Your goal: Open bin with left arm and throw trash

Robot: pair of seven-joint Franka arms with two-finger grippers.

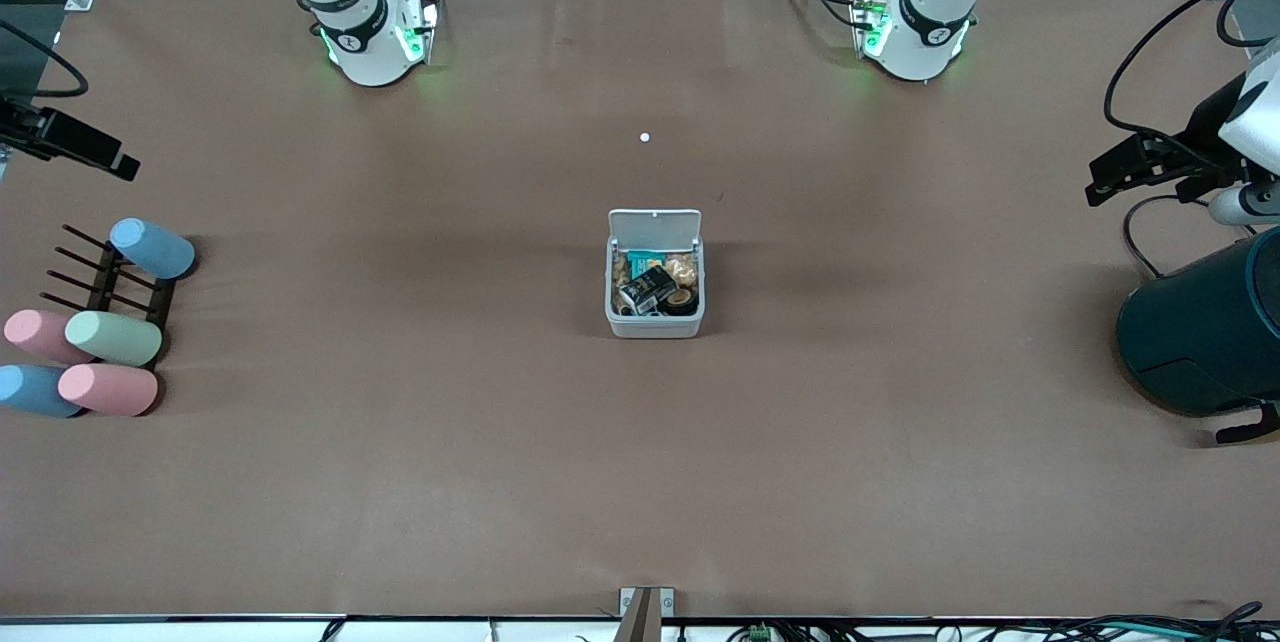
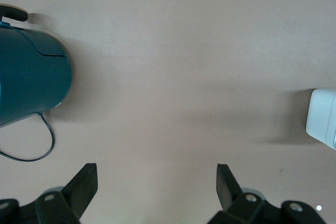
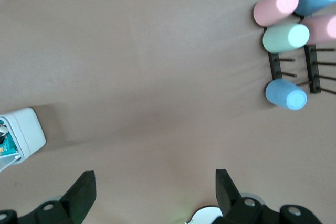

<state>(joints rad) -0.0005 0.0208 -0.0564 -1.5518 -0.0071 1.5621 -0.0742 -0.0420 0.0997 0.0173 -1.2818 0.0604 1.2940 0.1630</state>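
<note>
Small light-grey square bin (image 1: 655, 320) mid-counter, white lid (image 1: 655, 224) swung up toward the bases — black packet (image 1: 648, 288), brown tape ring (image 1: 681, 301) inside, bin seen in all three views. Left pincer (image 2: 157, 182) and right pincer (image 3: 156, 187) both released, empty.

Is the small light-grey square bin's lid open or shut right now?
Open. The small light-grey square bin has its flat white hinged lid swung up, exposing a black printed packet and dark brown tape ring inside.

Smooth plastic bin (image 1: 655, 322), matt brown tablecloth (image 1: 400, 482)
</note>
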